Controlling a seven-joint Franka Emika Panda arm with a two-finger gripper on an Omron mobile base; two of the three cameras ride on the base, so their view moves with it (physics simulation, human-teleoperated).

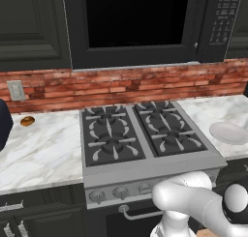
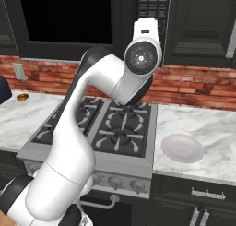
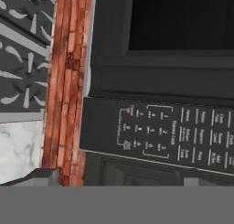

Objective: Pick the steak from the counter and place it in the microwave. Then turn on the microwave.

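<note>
A: Any containers, and what's inside?
B: The large black boxy microwave (image 1: 138,25) hangs above the grey stovetop with black grates (image 1: 143,132), its dark glass door shut; the glass is too dark to tell what's inside. A round white plate (image 2: 182,148) sits bare on the white marble counter with grey veining (image 2: 203,128), right of the stove.

A: Counts?
B: One microwave, one plate, one stovetop with four burners, one small orange-brown roundish item (image 1: 27,121) on the counter's left stretch by the red brick wall (image 1: 121,83). I cannot tell where the steak is.

A: The tool?
B: The two-finger gripper (image 3: 121,182) faces the button keypad (image 3: 171,136), jaws spread wide, gripping nothing.
</note>
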